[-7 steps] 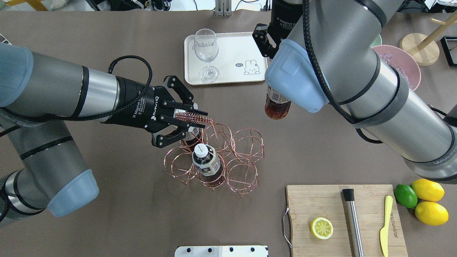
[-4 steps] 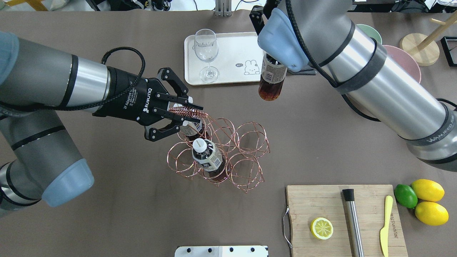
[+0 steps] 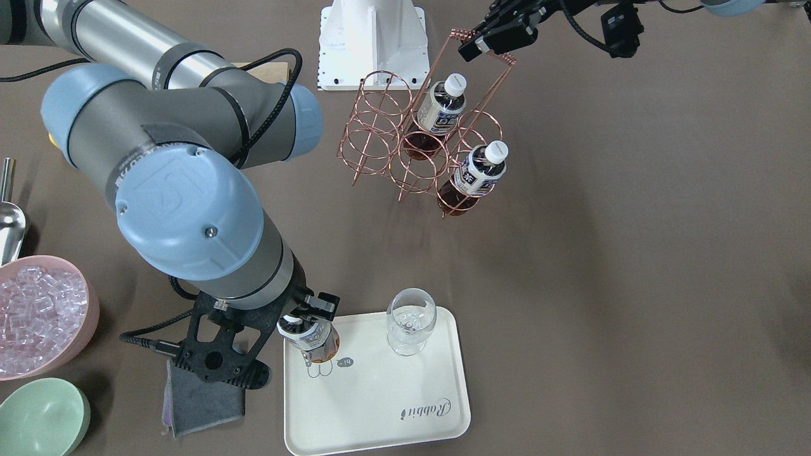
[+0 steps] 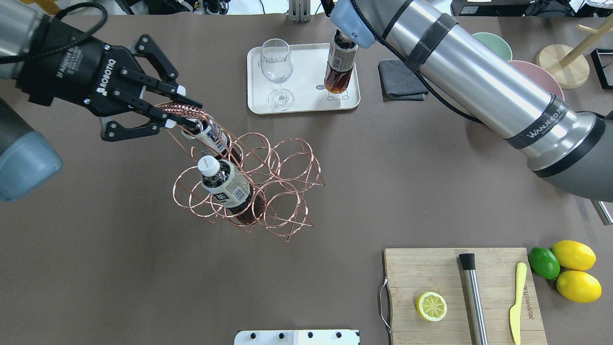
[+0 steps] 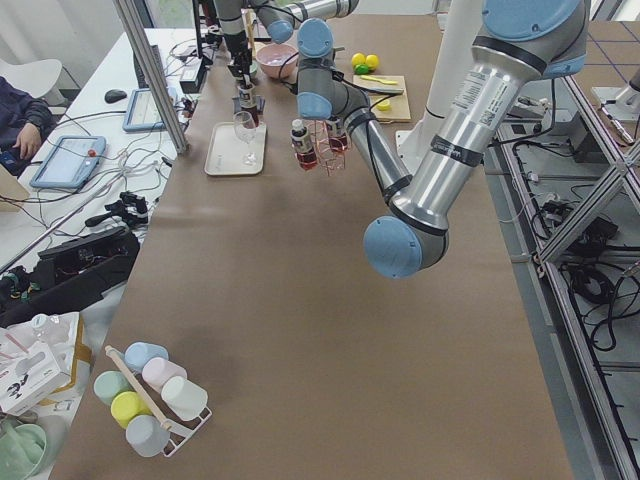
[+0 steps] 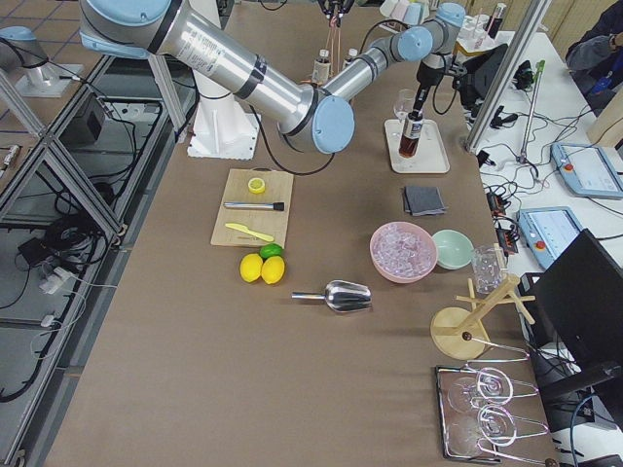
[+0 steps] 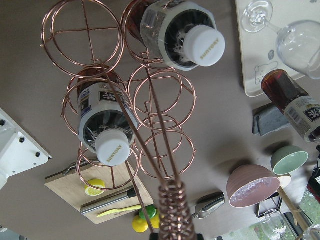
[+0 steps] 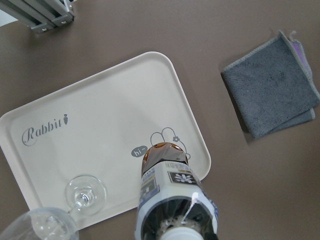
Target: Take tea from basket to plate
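Observation:
My right gripper point(image 3: 308, 315) is shut on a tea bottle point(image 4: 340, 67) near its cap. It holds the bottle upright over the rabbit drawing on the plate point(image 4: 306, 67); I cannot tell if the bottle touches it. The bottle point(image 8: 175, 200) and plate point(image 8: 100, 125) also show in the right wrist view. My left gripper point(image 4: 179, 115) is shut on the coiled handle of the copper basket point(image 4: 282, 191), which hangs tilted. Two more tea bottles point(image 4: 227, 189) point(image 4: 215, 139) lean in its rings, and both point(image 7: 107, 120) point(image 7: 182, 30) show in the left wrist view.
A stemmed glass point(image 4: 277, 72) stands on the plate's left part. A grey cloth point(image 4: 400, 79) lies right of the plate. A cutting board point(image 4: 431, 278) with lemon half, muddler and knife is at front right. A pink ice bowl point(image 3: 38, 316) and a green bowl point(image 3: 41, 418) are nearby.
My right arm has carried its tea bottle from beside the plate to over the rabbit drawing. My left gripper has moved left and back, pulling the basket along and tilting it.

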### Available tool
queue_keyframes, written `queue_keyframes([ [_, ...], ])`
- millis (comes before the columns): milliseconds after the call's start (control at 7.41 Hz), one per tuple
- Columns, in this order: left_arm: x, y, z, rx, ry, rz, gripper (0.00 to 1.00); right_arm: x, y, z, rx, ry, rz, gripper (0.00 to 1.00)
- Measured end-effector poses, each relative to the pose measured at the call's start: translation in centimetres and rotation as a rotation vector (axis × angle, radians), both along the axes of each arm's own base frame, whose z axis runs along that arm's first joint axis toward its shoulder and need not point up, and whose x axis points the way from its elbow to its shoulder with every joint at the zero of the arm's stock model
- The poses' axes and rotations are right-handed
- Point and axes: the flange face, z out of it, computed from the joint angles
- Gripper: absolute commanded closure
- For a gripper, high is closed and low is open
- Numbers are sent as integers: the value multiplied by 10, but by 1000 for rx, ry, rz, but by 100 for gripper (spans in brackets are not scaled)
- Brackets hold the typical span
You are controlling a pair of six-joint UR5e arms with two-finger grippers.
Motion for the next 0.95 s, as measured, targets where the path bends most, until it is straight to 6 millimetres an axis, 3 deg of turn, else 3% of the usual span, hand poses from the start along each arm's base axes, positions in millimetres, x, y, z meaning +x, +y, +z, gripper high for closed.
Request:
queue_keyframes([
  [540,-83,-27,53,-7,-46,50,100,-16,-28,17,33,21,-6,100],
  [945,-97,-32,59,145,-45,65,100,-30,-33,22,48,22,-16,100],
])
